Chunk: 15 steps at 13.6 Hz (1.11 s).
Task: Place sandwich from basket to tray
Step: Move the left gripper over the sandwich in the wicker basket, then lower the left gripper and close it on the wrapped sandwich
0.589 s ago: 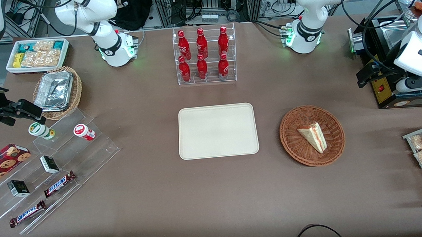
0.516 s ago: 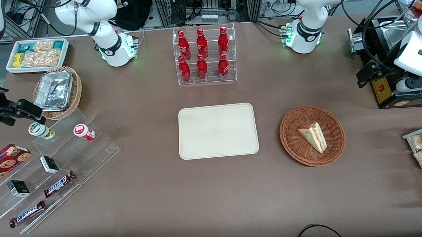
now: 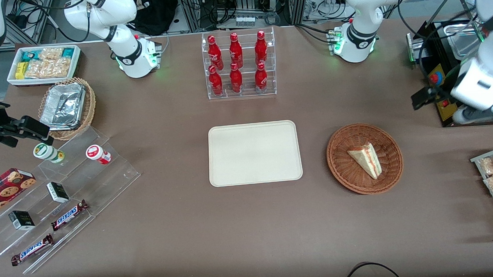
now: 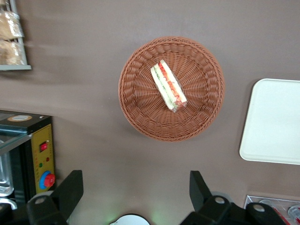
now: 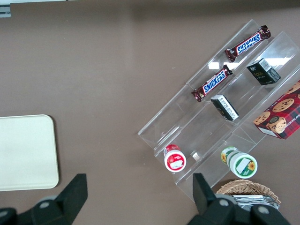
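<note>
Woven reddish-brown wicker basket [image 3: 365,158], smooth matt cream tray [image 3: 255,153], matt brown tabletop [image 3: 192,222], matt black plastic gripper [image 4: 133,197].

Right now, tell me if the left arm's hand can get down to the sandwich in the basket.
Probably yes. The hand is open, high above the table beside the basket, and the sandwich lies uncovered in it with nothing over or around it.

You'll see an acrylic rack of red bottles [image 3: 237,65] farthest from the front camera on the tabletop [image 3: 192,238]. Toward the parked arm's end sit a white bin of snack packets [image 3: 43,63], a tan wicker basket with a foil tray [image 3: 67,108], and a clear stepped stand [image 3: 108,180] carrying Snickers bars [image 3: 68,214] and a cookie box [image 3: 8,185].
</note>
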Each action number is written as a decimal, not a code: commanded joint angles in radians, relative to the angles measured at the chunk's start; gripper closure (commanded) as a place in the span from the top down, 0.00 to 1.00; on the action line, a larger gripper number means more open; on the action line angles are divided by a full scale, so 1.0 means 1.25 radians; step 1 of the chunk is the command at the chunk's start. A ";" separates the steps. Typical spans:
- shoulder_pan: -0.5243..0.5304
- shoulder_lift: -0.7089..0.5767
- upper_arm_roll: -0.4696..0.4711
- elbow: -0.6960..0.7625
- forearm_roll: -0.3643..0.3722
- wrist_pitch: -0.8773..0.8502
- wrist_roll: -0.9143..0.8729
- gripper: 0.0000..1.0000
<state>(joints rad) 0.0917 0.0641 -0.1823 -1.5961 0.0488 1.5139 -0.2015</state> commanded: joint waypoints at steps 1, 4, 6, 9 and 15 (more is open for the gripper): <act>0.009 0.038 -0.008 -0.065 0.001 0.106 -0.017 1.00; 0.008 0.036 -0.008 -0.248 0.001 0.358 -0.156 1.00; 0.008 0.035 -0.010 -0.338 -0.001 0.484 -0.293 1.00; 0.003 0.035 -0.022 -0.458 -0.006 0.659 -0.432 1.00; 0.002 0.092 -0.043 -0.515 -0.005 0.744 -0.477 1.00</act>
<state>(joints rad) 0.0903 0.1605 -0.2318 -2.2365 0.0450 2.4263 -0.7780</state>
